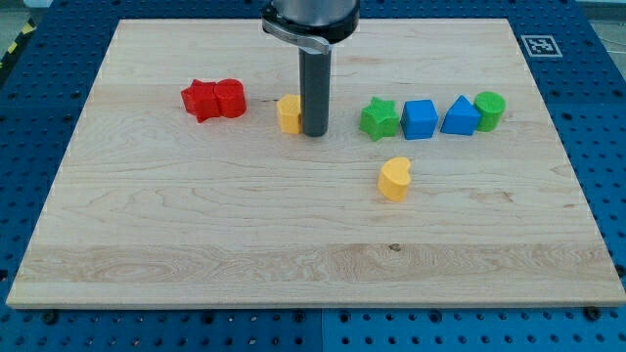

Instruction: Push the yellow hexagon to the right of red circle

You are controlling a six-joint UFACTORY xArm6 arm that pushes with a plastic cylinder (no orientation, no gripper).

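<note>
The yellow hexagon (288,113) sits on the board (196,225) toward the view's top, touching or all but touching the left side of my rod; the rod covers its right edge, so I cannot tell whether any gap is left between them. My tip (314,132) rests on the wood just to the view's right of the hexagon, level with its lower edge. There is no jaw or hand here to open or close: the arm ends in a plain rod, and it holds nothing.

To the view's left of my tip, beyond the hexagon, is the red circle (230,99), apart from the hexagon with bare wood between them. A red star (201,101) is pressed against the circle's left side.

To the view's right of my tip, at about the same height on the board, runs a row: a green star (379,118), a blue cube (420,119), a blue triangle (460,116) and a green cylinder (490,110), each close beside the next. Below and to the right of my tip, a yellow heart (394,179) lies alone. The board itself holds all the blocks; none sits in any tray or bin.
</note>
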